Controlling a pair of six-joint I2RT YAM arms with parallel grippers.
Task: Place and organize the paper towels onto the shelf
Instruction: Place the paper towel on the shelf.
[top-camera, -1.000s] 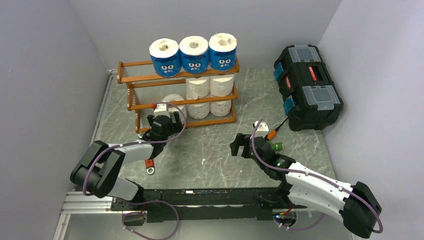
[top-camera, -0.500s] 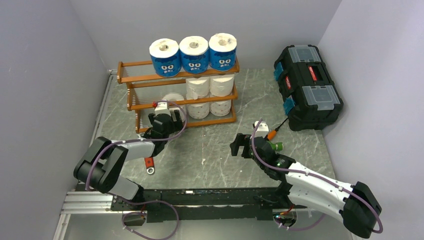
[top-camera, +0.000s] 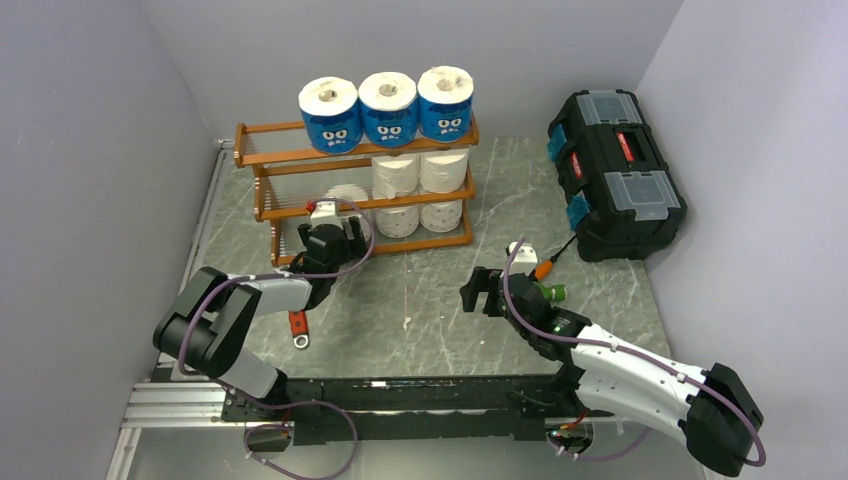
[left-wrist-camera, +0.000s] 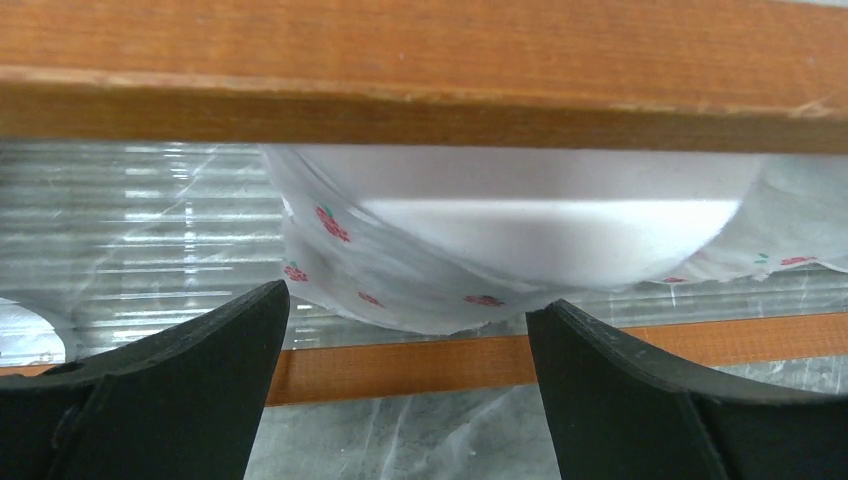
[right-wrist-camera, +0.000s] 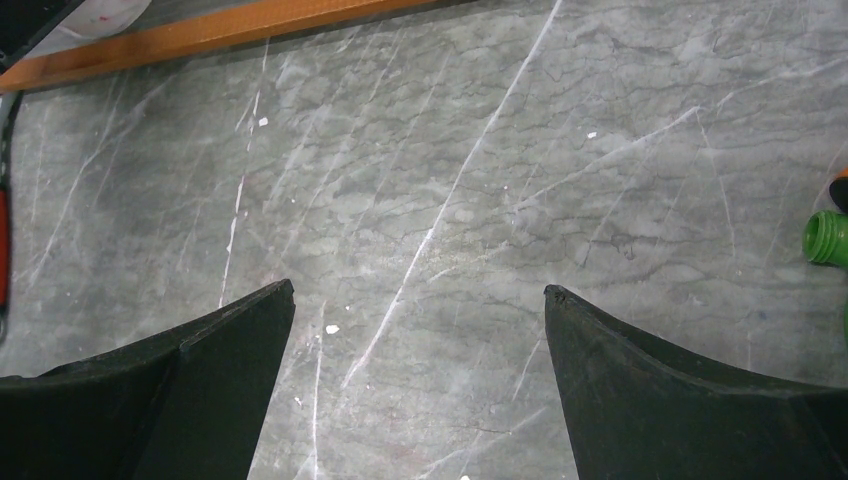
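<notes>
The orange-brown shelf (top-camera: 290, 155) stands at the back left. Three blue-wrapped paper towels (top-camera: 388, 108) sit on its top tier. Two white rolls (top-camera: 420, 172) are on the middle tier and two (top-camera: 418, 217) on the bottom tier. Another white roll (top-camera: 347, 197) lies left of them, just beyond my left gripper (top-camera: 336, 233). In the left wrist view this roll (left-wrist-camera: 520, 230), printed with small red fruit, rests tilted on the bottom tier under a wooden rail (left-wrist-camera: 400, 90). My left gripper (left-wrist-camera: 408, 305) is open, its tips just short of the roll. My right gripper (top-camera: 480, 290) (right-wrist-camera: 420, 290) hangs open over bare table.
A black toolbox (top-camera: 614, 172) sits at the back right. A red-handled tool (top-camera: 298, 328) lies by the left arm. An orange and green object (top-camera: 548, 280) lies beside the right wrist, its green end (right-wrist-camera: 826, 237) showing. Grey walls close in on three sides.
My left gripper has crept a little further toward the shelf's bottom tier. The roll in front of it has shifted slightly back; the right arm and the other rolls have not moved.
</notes>
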